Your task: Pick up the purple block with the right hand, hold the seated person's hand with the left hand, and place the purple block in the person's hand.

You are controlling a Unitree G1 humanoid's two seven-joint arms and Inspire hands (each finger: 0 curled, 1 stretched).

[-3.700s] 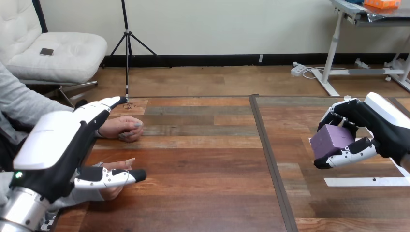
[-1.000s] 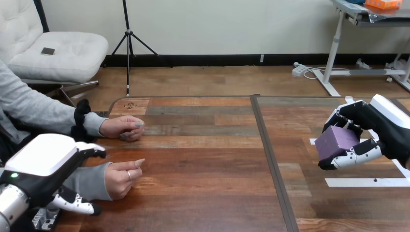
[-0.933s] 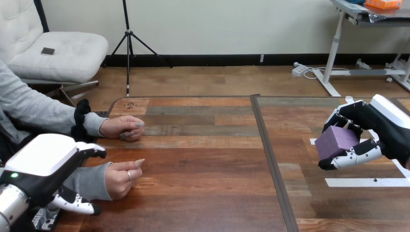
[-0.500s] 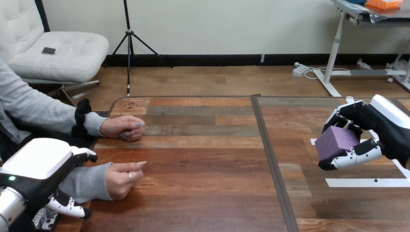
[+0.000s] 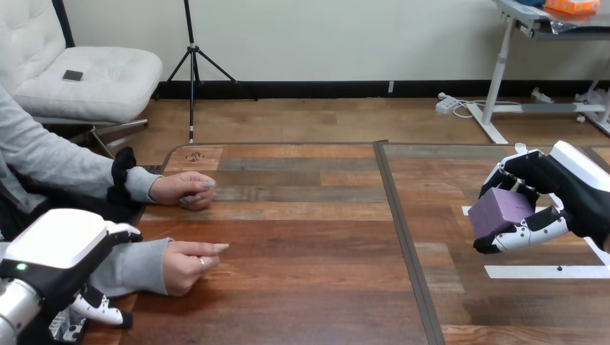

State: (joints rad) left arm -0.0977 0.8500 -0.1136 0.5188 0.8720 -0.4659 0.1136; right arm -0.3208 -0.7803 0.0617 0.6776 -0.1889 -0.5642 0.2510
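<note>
The purple block (image 5: 498, 210) hangs above the table's right part, with my right hand (image 5: 575, 188) shut on it, fingers over its top and thumb under its near edge. At the lower left my left hand (image 5: 56, 243) sits on the grey sleeve of the person's near forearm (image 5: 131, 264), fingers (image 5: 124, 231) curled over the sleeve and thumb (image 5: 99, 314) beneath it. The person's near hand (image 5: 188, 264) rests on the table just right of my left hand, loosely closed, one finger pointing right. The person's far hand (image 5: 183, 190) lies as a fist further back.
A dark seam (image 5: 403, 237) runs front to back through the wooden table (image 5: 302, 237). White tape strips (image 5: 543, 270) lie on the right part under my right hand. The table's rounded far left corner (image 5: 173, 151) is behind the person's far hand.
My left hand has come well down and left, onto the sleeve. The person's near hand has moved slightly right and stretched a finger out. The right hand with the block has stayed put.
</note>
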